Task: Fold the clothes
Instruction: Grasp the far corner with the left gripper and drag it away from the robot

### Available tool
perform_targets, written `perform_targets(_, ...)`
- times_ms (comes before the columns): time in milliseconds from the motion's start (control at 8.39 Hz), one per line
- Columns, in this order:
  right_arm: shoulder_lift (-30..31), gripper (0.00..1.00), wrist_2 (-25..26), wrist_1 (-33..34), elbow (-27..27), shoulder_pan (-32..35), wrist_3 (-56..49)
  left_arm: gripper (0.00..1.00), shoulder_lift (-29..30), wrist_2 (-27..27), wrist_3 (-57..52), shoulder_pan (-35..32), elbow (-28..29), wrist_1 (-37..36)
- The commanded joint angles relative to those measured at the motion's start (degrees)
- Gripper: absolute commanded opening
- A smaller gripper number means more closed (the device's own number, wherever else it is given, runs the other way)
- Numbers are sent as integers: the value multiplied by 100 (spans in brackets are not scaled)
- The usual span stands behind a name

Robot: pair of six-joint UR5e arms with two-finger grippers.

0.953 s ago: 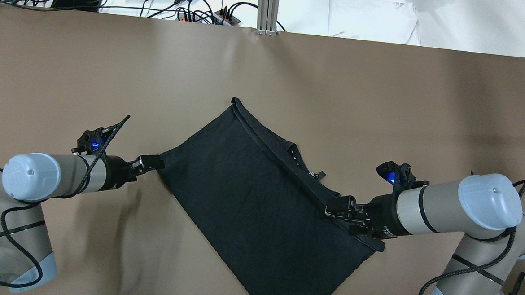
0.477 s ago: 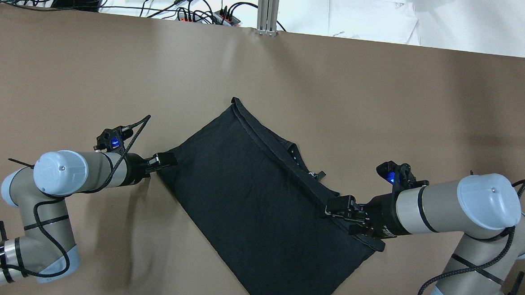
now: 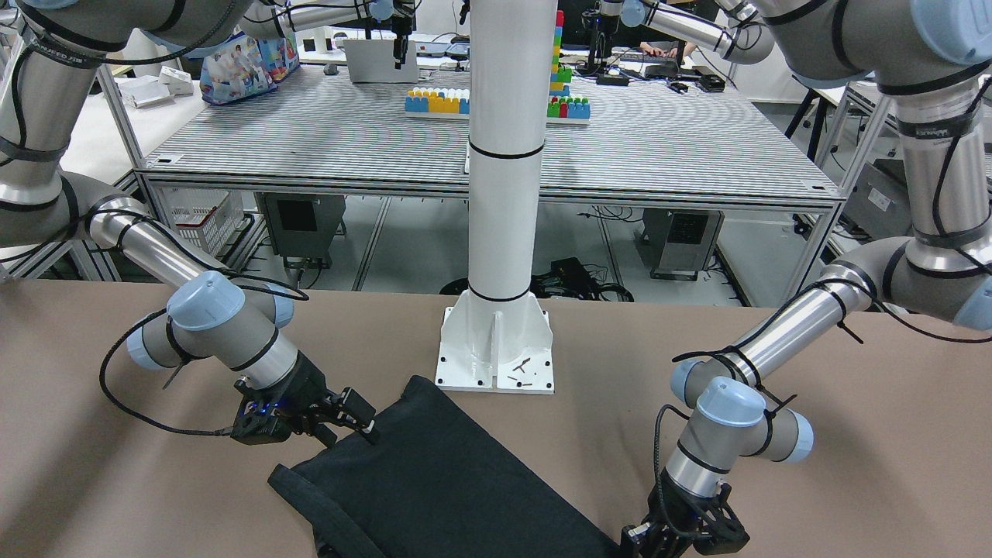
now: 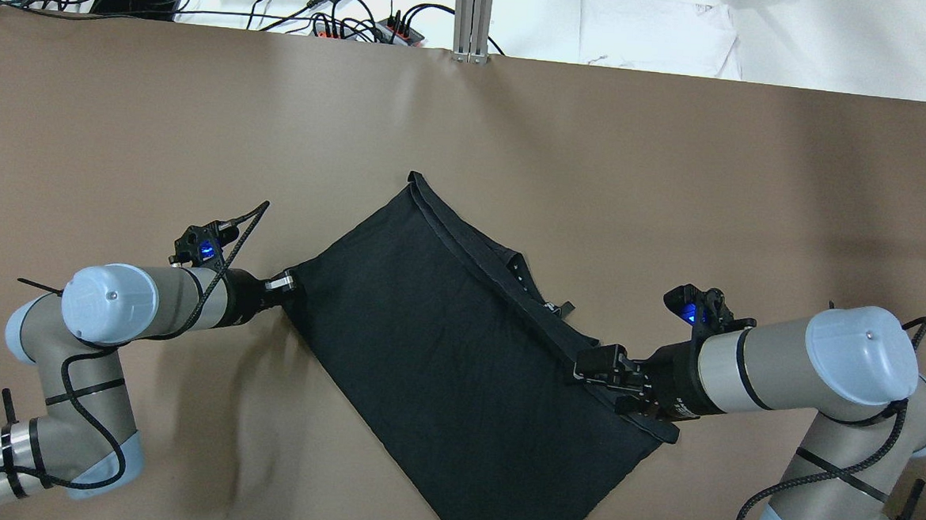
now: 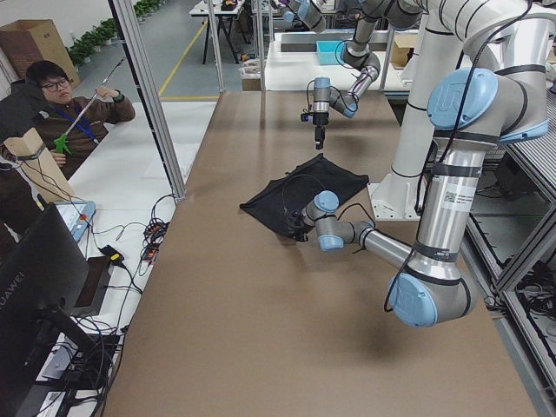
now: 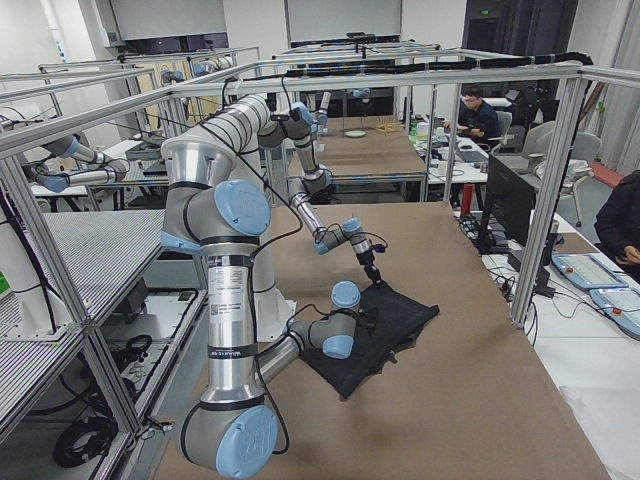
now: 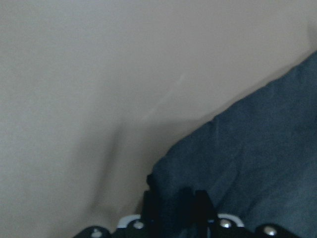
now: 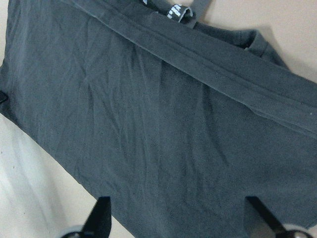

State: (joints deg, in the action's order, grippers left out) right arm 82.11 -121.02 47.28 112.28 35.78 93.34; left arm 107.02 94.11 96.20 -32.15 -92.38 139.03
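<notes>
The brown table [image 4: 673, 184] is matte and smooth. On it lies the black garment [image 4: 443, 346], flat and roughly rectangular, set diagonally, of soft cloth with fine creases. A thick double hem band [image 4: 479, 261] runs along the garment's far long edge. The right gripper [image 4: 599, 382] hangs over the garment's right end, on this band, with its fingers wide apart. The left gripper [image 4: 286, 284] is closing on the garment's left corner. A small printed tag [image 8: 179, 12] sticks out beyond the band.
</notes>
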Motion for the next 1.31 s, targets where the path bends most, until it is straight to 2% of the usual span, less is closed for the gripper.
perform_targets(0,15,94,130,-9,57,0,0,0,-85,474,4,-149,-490,-69)
perform_targets(238,15,94,167,-9,5,-9,-9,0,-67,425,-22,-326,-439,-113)
perform_targets(477,15,94,167,-9,22,0,-9,0,273,416,-494,-623,-45,-376)
perform_targets(596,15,94,184,-9,40,0,-9,0,484,416,-671,-765,357,-377)
perform_targets(715,41,94,315,-9,66,0,0,0,991,424,-864,-966,918,-394)
perform_targets(953,41,94,386,-9,101,-18,0,0,2177,433,-1155,-1301,2411,-386)
perform_targets(1191,42,94,465,-9,102,-27,0,0,2778,433,-1453,-1503,3197,-386)
